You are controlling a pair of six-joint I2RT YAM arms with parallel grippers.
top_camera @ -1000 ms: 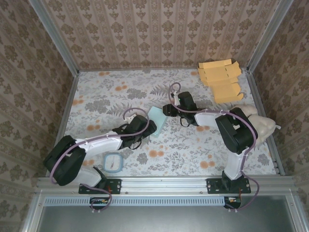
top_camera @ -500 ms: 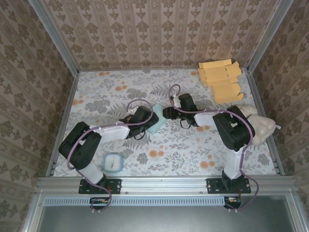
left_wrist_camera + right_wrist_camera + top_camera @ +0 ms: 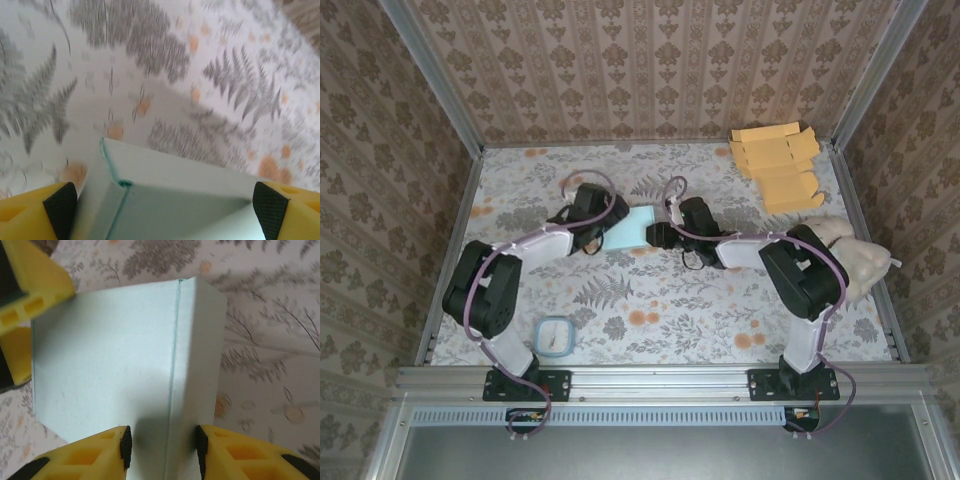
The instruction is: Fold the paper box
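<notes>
Right pincer (image 3: 162, 440): pads straddle the creased edge of the paper box (image 3: 105, 360); we cannot confirm a firm bite. Left pincer (image 3: 165, 212) stands wide about the box's opposite end. We judge it light, flimsy and easily crushed; hold at creases.

Your floral-print table (image 3: 720, 320) carries a stack of flat orange cardboard sheets (image 3: 778, 165) in its far right corner, a cream bundle (image 3: 860, 255) against the right edge, and a small square blue-rimmed dish (image 3: 556, 336) near left.
</notes>
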